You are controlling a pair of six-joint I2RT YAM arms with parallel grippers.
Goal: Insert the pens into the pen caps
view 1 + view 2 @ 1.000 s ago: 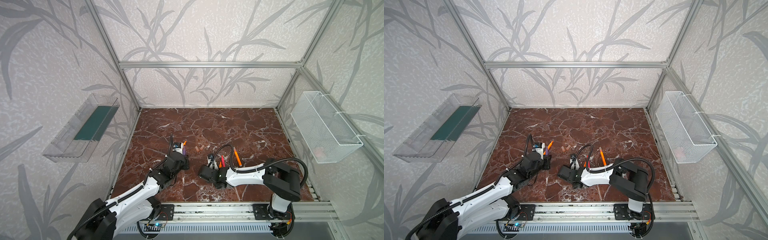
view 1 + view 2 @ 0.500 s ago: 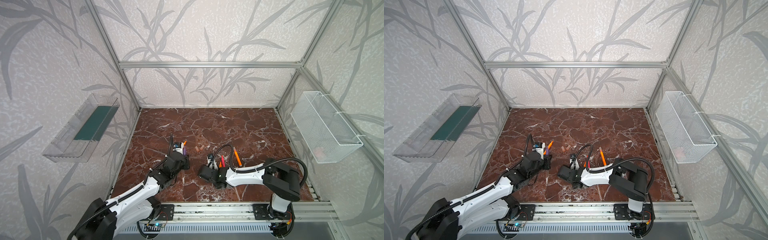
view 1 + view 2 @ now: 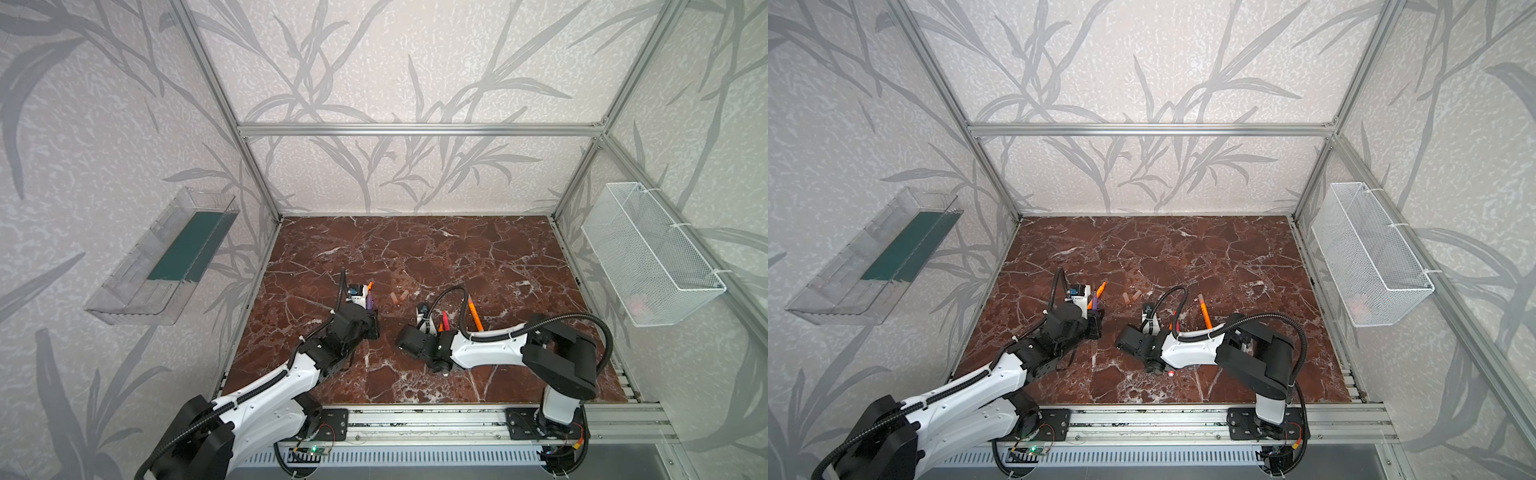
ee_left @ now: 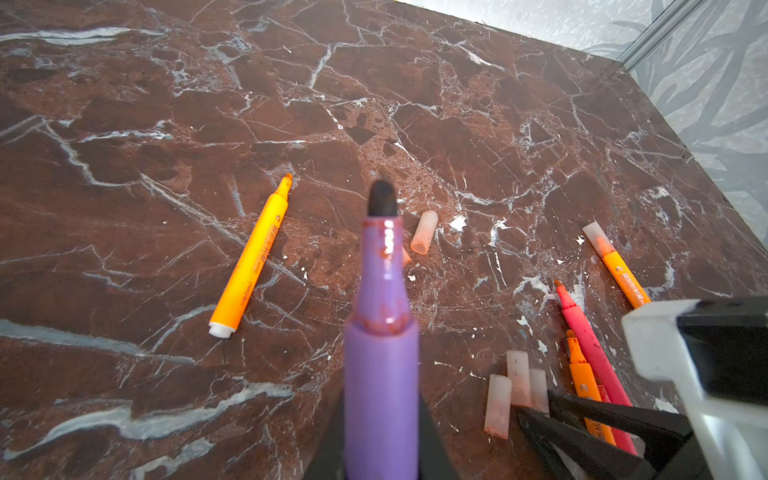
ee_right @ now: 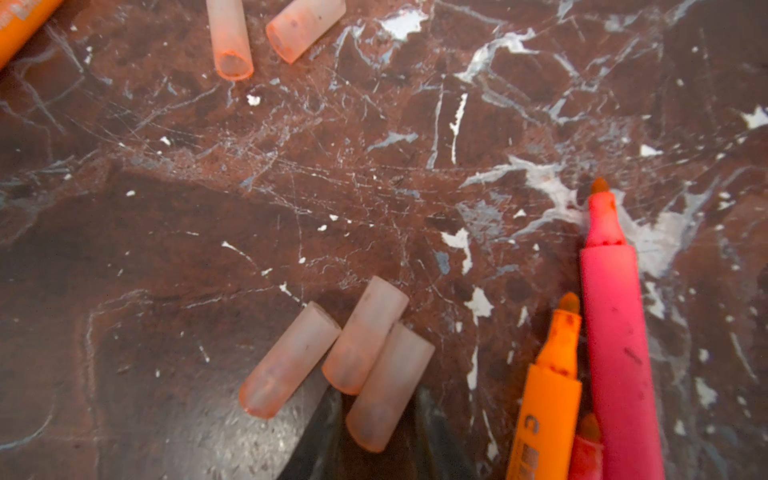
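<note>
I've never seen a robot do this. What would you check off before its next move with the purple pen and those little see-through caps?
1. Left gripper shut on the purple marker pen: ok.
2. Pen's dark tip bare, pointing away from the gripper: ok.
3. Right gripper jaws stand either side of one translucent pinkish cylindrical cap: ok.
4. That cap actually clamped: cannot tell.
5. Neighbouring translucent cap clear of it: not ok, they lie touching.
6. Cap's open end facing the pen: cannot tell.
</note>
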